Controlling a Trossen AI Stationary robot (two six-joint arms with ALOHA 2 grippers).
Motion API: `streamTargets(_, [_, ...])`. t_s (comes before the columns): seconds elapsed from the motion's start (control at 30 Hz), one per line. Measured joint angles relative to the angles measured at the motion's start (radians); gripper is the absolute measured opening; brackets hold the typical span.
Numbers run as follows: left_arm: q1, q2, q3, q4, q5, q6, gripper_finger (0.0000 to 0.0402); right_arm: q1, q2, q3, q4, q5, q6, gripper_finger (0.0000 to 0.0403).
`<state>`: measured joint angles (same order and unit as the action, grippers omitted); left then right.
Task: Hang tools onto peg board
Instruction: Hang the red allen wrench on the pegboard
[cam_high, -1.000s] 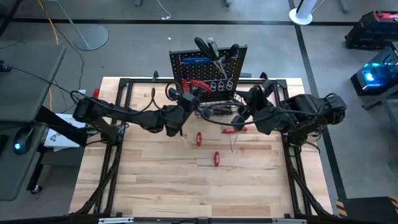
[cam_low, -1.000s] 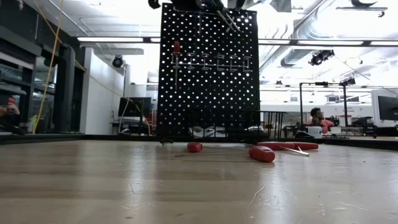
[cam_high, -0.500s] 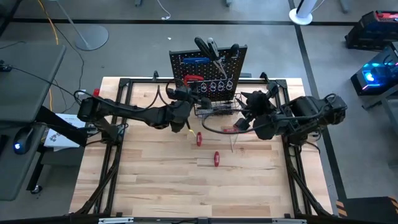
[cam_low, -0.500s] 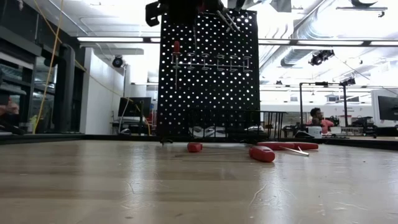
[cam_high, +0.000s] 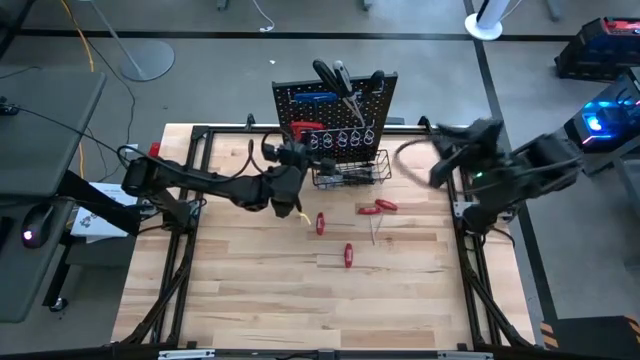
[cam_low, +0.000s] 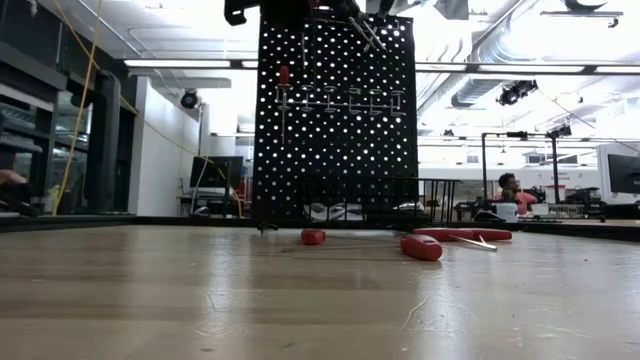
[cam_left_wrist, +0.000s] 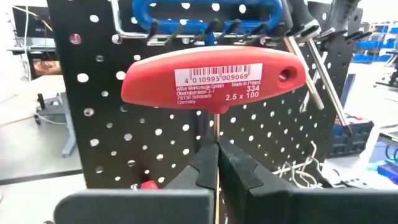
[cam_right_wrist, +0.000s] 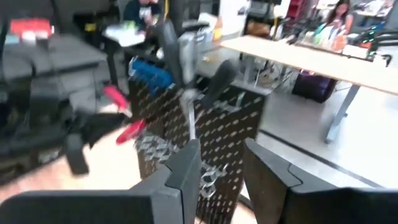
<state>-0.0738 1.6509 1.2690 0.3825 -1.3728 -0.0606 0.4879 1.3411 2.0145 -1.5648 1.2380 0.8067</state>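
Left gripper (cam_left_wrist: 216, 163) grips red T-handle key (cam_left_wrist: 214, 83) – at peg board (cam_left_wrist: 93, 93)

Grey floor (cam_high: 420, 20), white fan base (cam_high: 487, 27), ceiling strip lights (cam_low: 190, 64), desks (cam_right_wrist: 323, 59) beyond

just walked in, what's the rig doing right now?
It is hanging tools on the peg board. The left gripper is shut on the shaft of a red T-handle key, holding it up against the board just below the blue T-handle key already hung there. The right gripper is open, holds nothing and sits off at the table's right edge. Four red-handled tools lie on the table.
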Motion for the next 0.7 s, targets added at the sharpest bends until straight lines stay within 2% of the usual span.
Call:
streamTargets(0.2, [0.009,0.000,0.000,0.013,-0.011,0.018,0.0000,0.006,-0.055,0.000,-0.006,0.071,-0.020,0.0110])
streamTargets(0.33, [0.036,0.007,0.000,0.017,-0.042,-0.028,0.0000,0.006,-0.061,0.000,-0.006,0.075,-0.025,0.0110])
streamTargets(0.7, [0.042,0.042,0.000,0.088,-0.029,-0.017,0.0000,0.005,-0.052,0.000,-0.006,0.086,-0.100,0.0110])
